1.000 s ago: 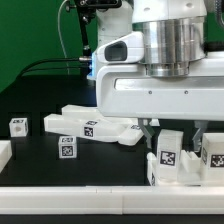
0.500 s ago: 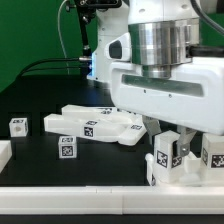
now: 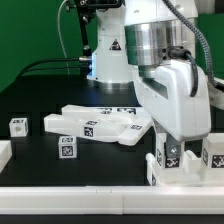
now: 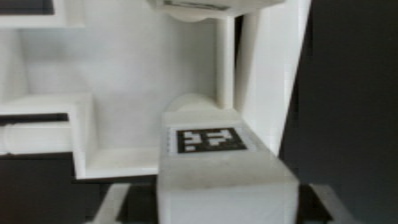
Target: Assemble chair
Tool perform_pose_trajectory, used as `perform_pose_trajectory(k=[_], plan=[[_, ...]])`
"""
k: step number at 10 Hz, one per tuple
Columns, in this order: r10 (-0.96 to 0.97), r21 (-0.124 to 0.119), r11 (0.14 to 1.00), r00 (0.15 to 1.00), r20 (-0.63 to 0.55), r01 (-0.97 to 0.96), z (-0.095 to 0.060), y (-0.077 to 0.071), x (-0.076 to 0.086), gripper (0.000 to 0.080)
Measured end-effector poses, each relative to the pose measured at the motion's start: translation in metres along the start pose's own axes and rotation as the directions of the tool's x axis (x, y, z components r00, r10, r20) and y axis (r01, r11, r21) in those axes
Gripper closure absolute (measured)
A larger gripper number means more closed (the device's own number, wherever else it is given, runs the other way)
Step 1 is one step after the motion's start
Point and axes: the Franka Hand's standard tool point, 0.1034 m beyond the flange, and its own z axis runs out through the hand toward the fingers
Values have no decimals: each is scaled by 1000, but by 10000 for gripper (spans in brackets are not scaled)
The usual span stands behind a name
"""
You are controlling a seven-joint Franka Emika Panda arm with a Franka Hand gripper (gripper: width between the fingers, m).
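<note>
Toward the exterior view's right, near the black table's (image 3: 35, 168) front edge, the two-finger gripper (image 3: 172, 139) is clenched on an upright tagged white plastic block (image 3: 170, 154), apparently to seat it in the white chair base (image 3: 190, 176), while the flat white slabs (image 3: 95, 125) wait at centre.

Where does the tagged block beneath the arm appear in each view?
Exterior view: block low at the exterior view's right, under the arm.
Wrist view: block central, close to the camera, white chair base behind it.
Shared landmark: a black-and-white tag on the block shows in each view.
</note>
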Motion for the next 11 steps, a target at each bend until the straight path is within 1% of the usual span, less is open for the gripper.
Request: perform_pose_trajectory(k=[1, 2, 3, 4, 5, 6, 7, 8, 9, 11], plan=[[-156, -10, 988, 988, 3, 156, -3, -2, -2, 429], [-362, -7, 932, 932, -1, 362, -5, -6, -3, 245], [-456, -5, 890, 890, -1, 456, -4, -6, -3, 179], [-493, -6, 870, 870, -1, 493, -4, -5, -2, 179], [-552, -6, 834, 834, -1, 552, -4, -5, -2, 156], [-631, -7, 776, 776, -1, 631, -4, -5, -1, 156], [-772, -20, 635, 635, -5, 772, -4, -5, 2, 151], [-866, -34, 501, 501, -8, 865, -4, -5, 0, 151], [-950, -45, 313, 312, -21, 949, 0, -5, -3, 151], [-934, -47, 358, 356, -35, 933, 1, -3, -1, 151]])
